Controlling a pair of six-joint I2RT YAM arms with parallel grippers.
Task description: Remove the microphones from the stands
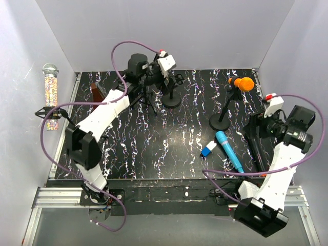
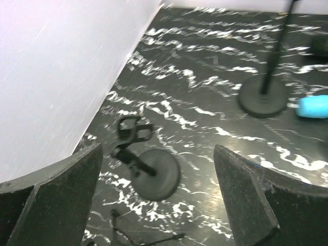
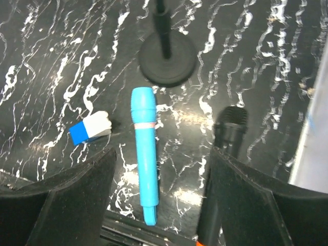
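black tabletop (image 1: 154,146) veined in white, enclosed by plain white walls.

item 1: orange-headed microphone (image 1: 242,83), seated tilted in the clip of a round-based stand (image 1: 220,121) at the far right of the tabletop; not yet taken off.

item 2: empty stand (image 2: 154,175), round base, black clip at its top, near the far wall at centre, directly under the left arm's camera.

item 3: left gripper (image 2: 158,166), fingers spread wide above the empty stand, nothing between them.

item 4: right gripper (image 3: 163,154), fingers spread wide, nothing pinched, hanging over the near right part of the tabletop.

item 5: blue microphone (image 3: 143,154), lying flat, its head pointing toward the base of the orange microphone's stand.

item 6: black microphone (image 3: 228,136), lying flat just right of the blue one, apart from it.

item 7: small blue and white block (image 3: 91,128), left of the blue microphone.

item 8: sequinned microphone (image 1: 49,97), silver head, off the tabletop by the left wall.
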